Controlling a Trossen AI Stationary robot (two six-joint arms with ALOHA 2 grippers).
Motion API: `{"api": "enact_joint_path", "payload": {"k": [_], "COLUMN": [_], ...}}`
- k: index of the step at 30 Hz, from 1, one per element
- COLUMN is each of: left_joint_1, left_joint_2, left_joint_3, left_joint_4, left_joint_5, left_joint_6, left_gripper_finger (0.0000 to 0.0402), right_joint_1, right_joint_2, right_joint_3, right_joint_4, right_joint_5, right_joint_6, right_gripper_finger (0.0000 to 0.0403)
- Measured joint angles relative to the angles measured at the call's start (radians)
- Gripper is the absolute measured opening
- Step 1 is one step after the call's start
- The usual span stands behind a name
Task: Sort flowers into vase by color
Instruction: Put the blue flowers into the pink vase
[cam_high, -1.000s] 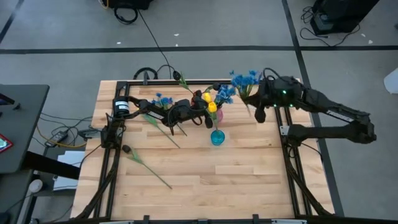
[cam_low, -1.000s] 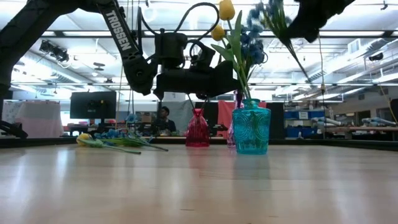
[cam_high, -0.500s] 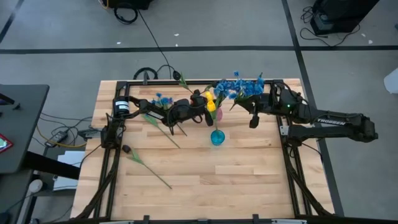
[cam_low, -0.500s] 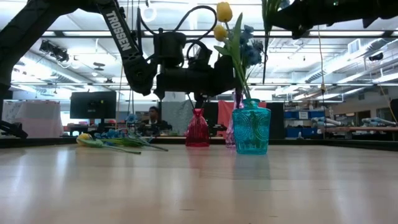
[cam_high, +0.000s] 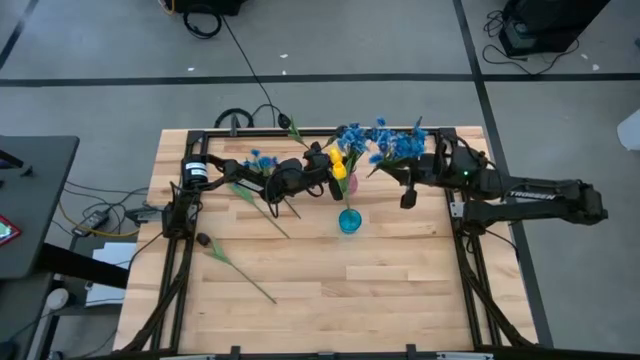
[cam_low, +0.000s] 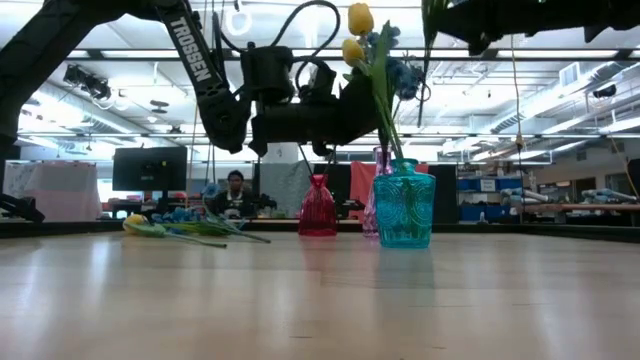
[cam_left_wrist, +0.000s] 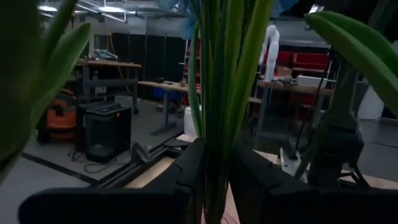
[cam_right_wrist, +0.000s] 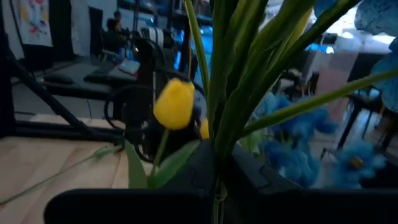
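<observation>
Your right gripper (cam_high: 408, 166) fingers clamp blue spray (cam_high: 385, 142); left gripper (cam_high: 330, 180) pinches blue stems (cam_high: 338, 165). Risk: blooms tangle, tipping vases (cam_high: 348, 221).

Bright even ceiling light, tabletop glare (wrist views: near stems blurred)

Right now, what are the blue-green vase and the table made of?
The blue-green vase looks like glass or clear plastic: see-through, shiny, with a raised pattern; which of the two I can't tell. The table looks like wood: pale planks with grain and a smooth finish that reflects light in the low view.
</observation>
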Motion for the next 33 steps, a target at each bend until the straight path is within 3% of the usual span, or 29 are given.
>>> {"api": "enact_joint_path", "payload": {"k": [15,19,33], "left_joint_1": [0.011,0.019,0.019], "left_joint_2": [-0.049,-0.070,-0.069], "left_joint_3": [0.000,0.000,0.000], "left_joint_4": [-0.009,-0.072,-0.059], "left_joint_5": [-0.033,-0.043,-0.054], "left_joint_6": [0.038,0.035,0.002], "left_gripper_finger": [0.0069,0.0069,0.0069], "right_joint_1": [0.079,0.077,0.050], "right_joint_2": [0.177,0.230,0.338], "right_joint_3": [0.000,0.000,-0.004], "right_joint_4": [0.230,0.272,0.365], "right_joint_5": [0.051,0.053,0.105], "right_joint_6": [-0.178,-0.190,-0.268], "right_gripper_finger": [0.0034,0.0034,0.0034]}}
